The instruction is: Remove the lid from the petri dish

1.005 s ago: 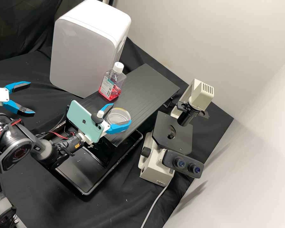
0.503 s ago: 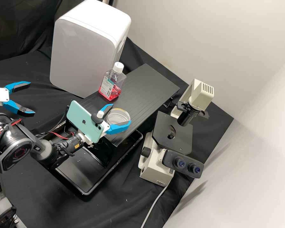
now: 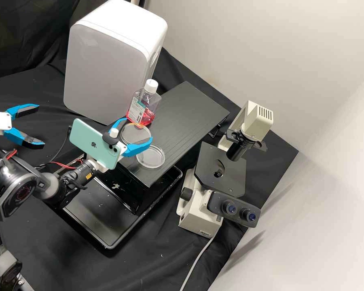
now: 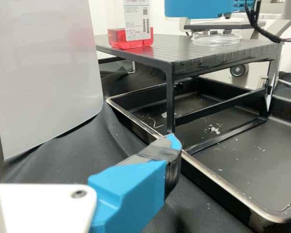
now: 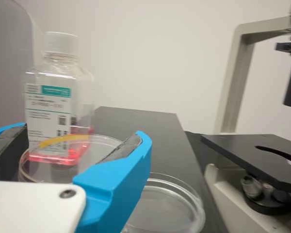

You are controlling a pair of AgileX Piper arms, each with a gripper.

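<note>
Up and away since a second earlier went the right end effector [image 3: 136,132], clamped across the rim of the clear lid [image 3: 132,135]. Just below and beside it the open petri dish [image 3: 151,157] sat on the black stand [image 3: 190,109]. Light, thin, slick plastic, I judged: grip opposite rim edges, gently.

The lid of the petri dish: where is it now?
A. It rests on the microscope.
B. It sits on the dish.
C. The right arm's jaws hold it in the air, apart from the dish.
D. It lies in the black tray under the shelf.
C: the right arm's jaws are shut on the clear lid, raised beside the pink bottle, while the open dish stays on the black shelf.
</note>
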